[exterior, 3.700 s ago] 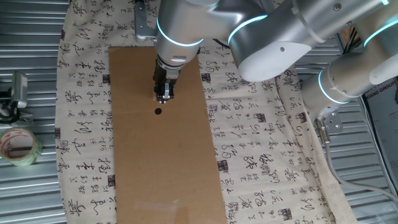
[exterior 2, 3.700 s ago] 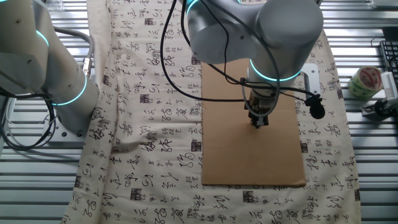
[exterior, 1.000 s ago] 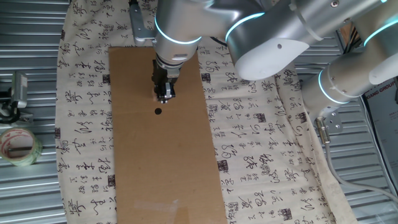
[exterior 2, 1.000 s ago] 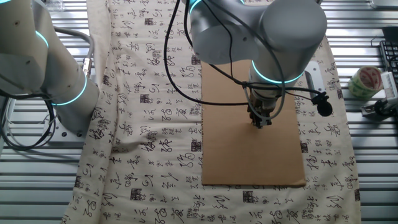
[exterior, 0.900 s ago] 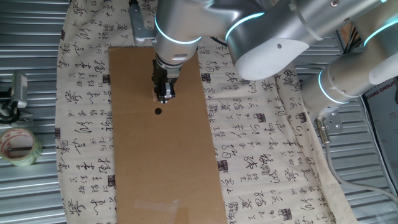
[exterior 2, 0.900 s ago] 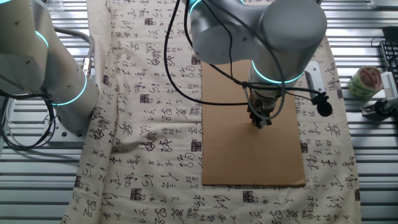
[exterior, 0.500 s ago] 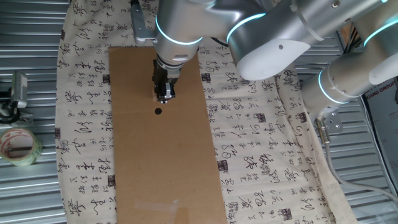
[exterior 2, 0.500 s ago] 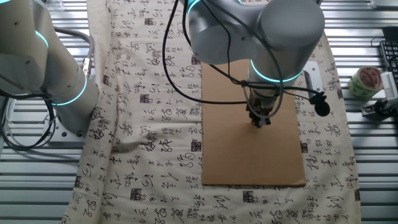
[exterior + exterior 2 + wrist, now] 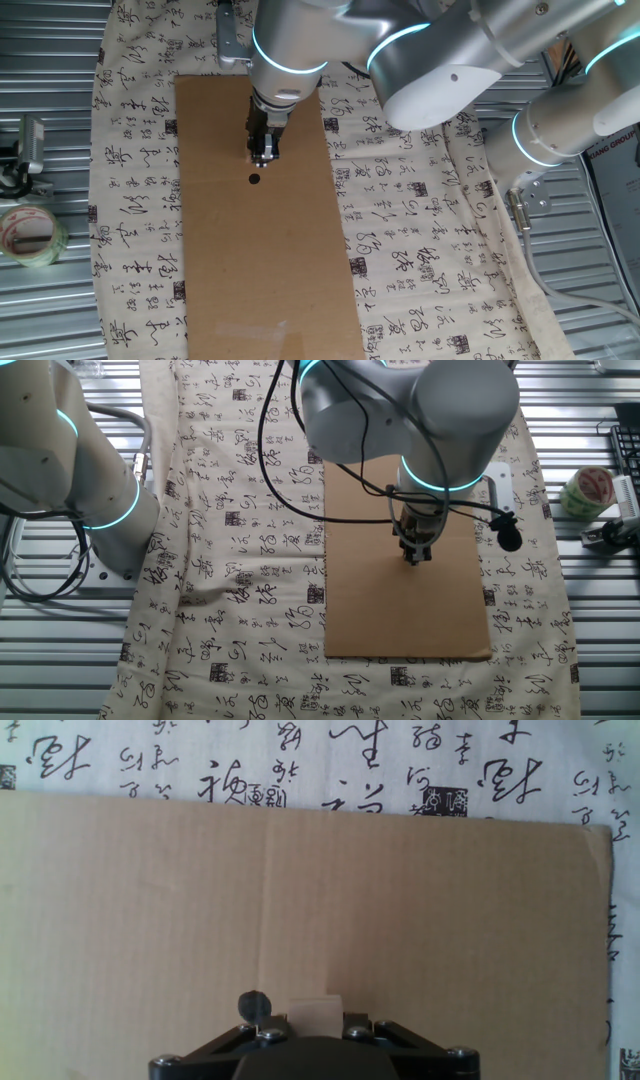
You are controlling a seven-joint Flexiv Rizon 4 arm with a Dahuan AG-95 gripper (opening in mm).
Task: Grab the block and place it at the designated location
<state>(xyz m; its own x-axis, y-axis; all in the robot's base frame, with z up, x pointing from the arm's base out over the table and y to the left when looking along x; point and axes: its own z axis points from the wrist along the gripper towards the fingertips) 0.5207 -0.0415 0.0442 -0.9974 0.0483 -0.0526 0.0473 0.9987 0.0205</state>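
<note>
The block (image 9: 315,1009), a pale tan cube, sits between the fingers of my gripper (image 9: 315,1022) in the hand view, and both jaws press its sides. The designated location, a black dot (image 9: 254,1006), lies on the brown cardboard sheet (image 9: 420,910) just left of the block, beside the left finger. In one fixed view my gripper (image 9: 263,159) points down at the sheet, a short way above the dot (image 9: 254,180). In the other fixed view the gripper (image 9: 413,557) stands low over the cardboard (image 9: 400,615), and the dot is hidden there.
A cloth with black calligraphy (image 9: 420,230) surrounds the cardboard on a ribbed metal table. A tape roll (image 9: 30,236) lies at the left edge, also seen as the roll (image 9: 586,490). The base of my arm (image 9: 95,475) stands at the side.
The wrist has turned slightly, swinging the camera mount a little. The gripper tip and the block stay at the same spot beside the dot.
</note>
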